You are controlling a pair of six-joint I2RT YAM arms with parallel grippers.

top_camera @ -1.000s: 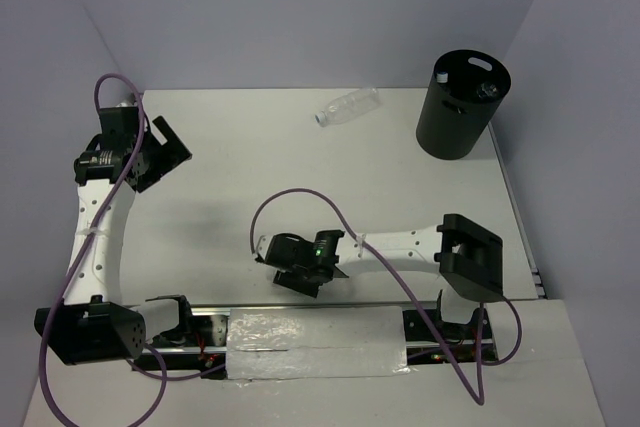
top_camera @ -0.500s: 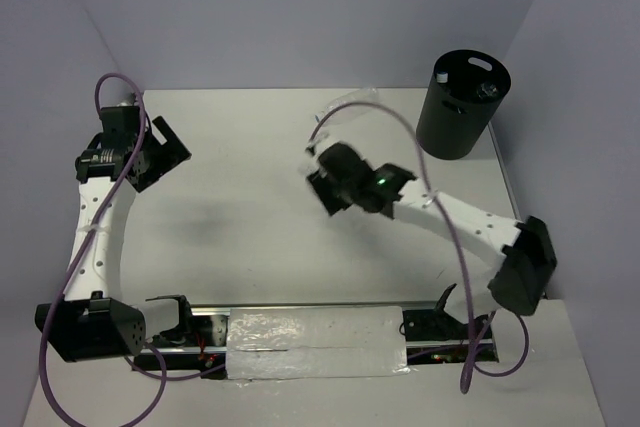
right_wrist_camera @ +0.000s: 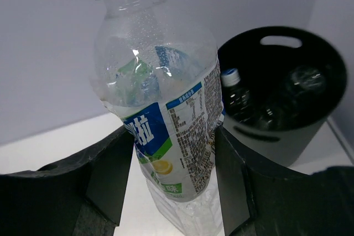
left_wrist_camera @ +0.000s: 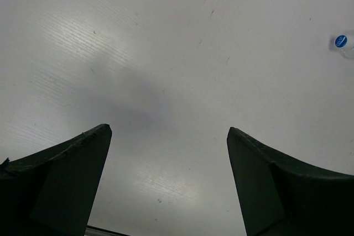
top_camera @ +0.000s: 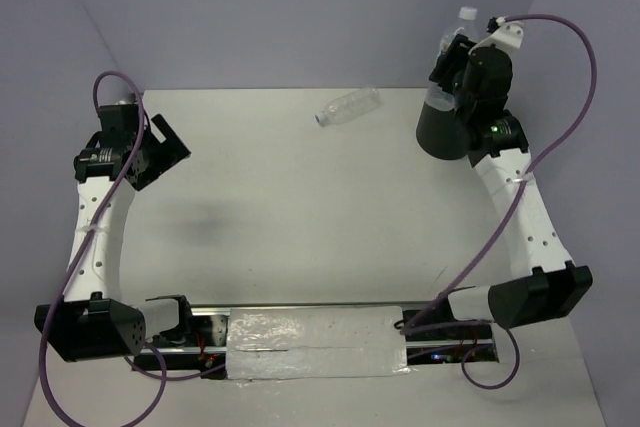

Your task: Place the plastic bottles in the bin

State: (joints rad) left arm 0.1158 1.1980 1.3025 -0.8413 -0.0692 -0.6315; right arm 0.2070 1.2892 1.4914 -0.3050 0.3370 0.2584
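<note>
Two bottles are not yet in the bin.

Item 1: labelled bottle [right_wrist_camera: 166,109]. It is held upright in the right claw [right_wrist_camera: 172,158], raised high near the rim of the bin [right_wrist_camera: 276,131]. The fingers are closed tight on its lower body, across the label. It has a clear, thin, ribbed wall with droplets inside, a white cap, and a blue-and-green label with a lemon on it. It seems to be empty.

Item 2: plain bottle [top_camera: 348,107]. It lies on its side near the far edge of the table [top_camera: 300,207], cap pointing left, well apart from both claws.

Item 3: binned bottle [right_wrist_camera: 238,100]. It stands inside the bin with a pale cap. A dim shape beside it may be another bottle, but I cannot tell.

Left claw [left_wrist_camera: 168,131]: spread wide, holding nothing, hanging over the table's left side.

Hazards:
- From the wrist view the labelled bottle sits left of the bin's mouth, not over it. Released here, it would likely strike the rim or drop outside.
- The thin wall may buckle under the grip, and the bottle could slip out early.
- A tall upright drop could bounce off the bottles already in the bin.
</note>
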